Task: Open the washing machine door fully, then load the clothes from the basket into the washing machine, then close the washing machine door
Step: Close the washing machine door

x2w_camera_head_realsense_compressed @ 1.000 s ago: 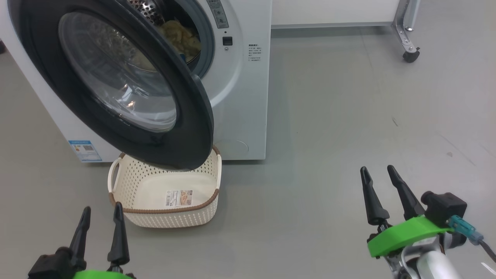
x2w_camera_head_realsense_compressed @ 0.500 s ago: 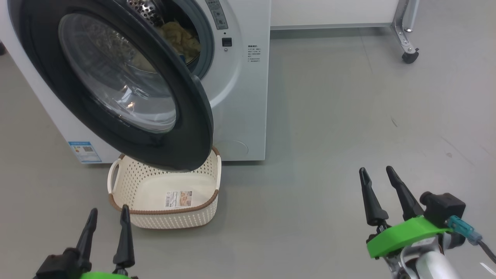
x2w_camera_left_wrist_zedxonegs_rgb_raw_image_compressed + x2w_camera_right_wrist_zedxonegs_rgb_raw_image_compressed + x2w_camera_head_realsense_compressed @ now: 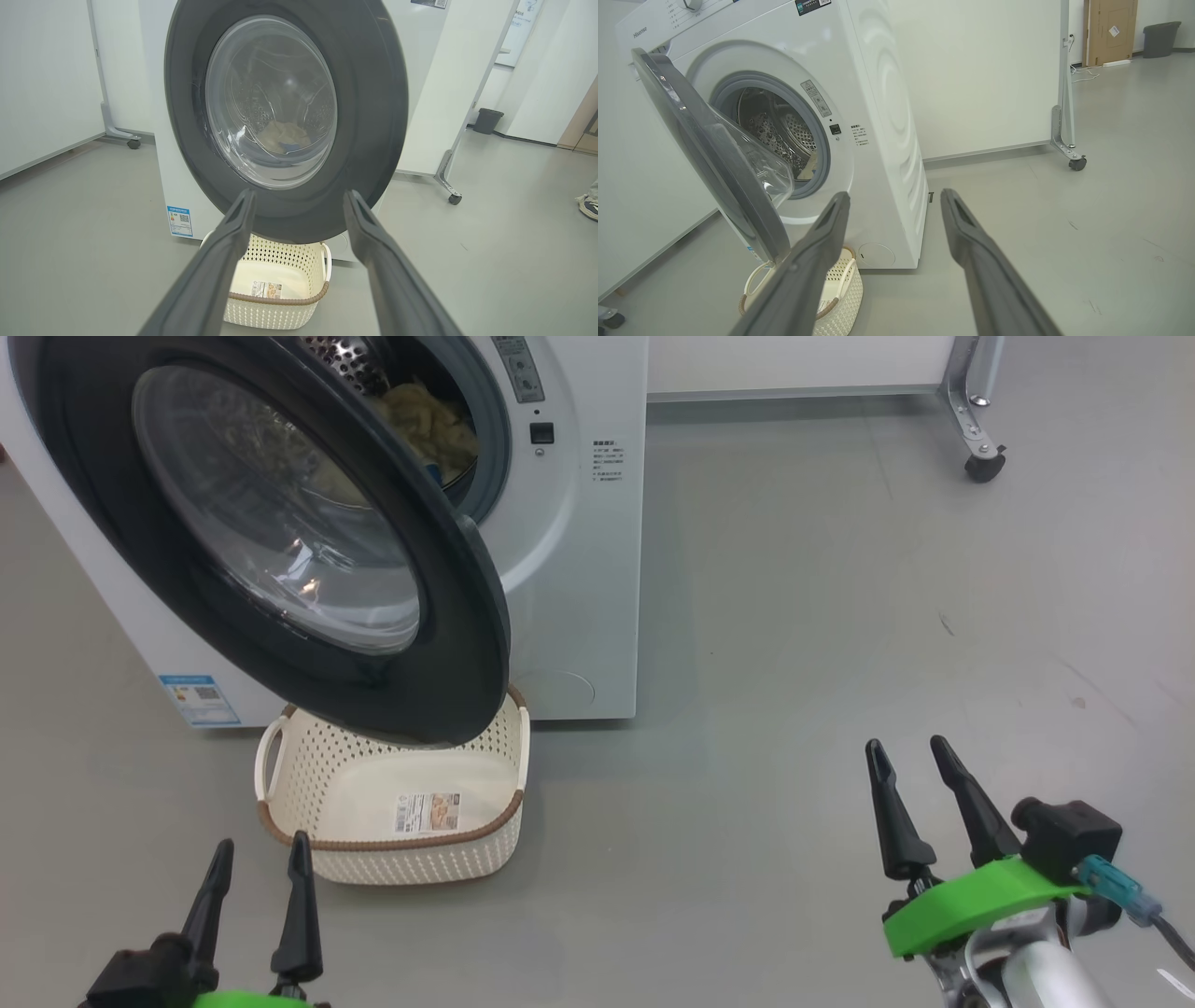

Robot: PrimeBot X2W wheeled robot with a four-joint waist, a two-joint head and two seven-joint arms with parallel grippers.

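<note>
Facing the washing machine door (image 3: 457,644), half-open above the empty basket (image 3: 401,863), you had left gripper (image 3: 261,842) & right gripper (image 3: 906,743) jaws spread w/ nothing held; door looked stiff, heavy-ish, slick-rimmed, so its free edge seemed the best spot to push.

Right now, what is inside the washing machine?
Pale yellow clothes lie in the steel drum of the washing machine. From the head view the half-open door covers most of the opening, so much of the drum is hidden.
</note>
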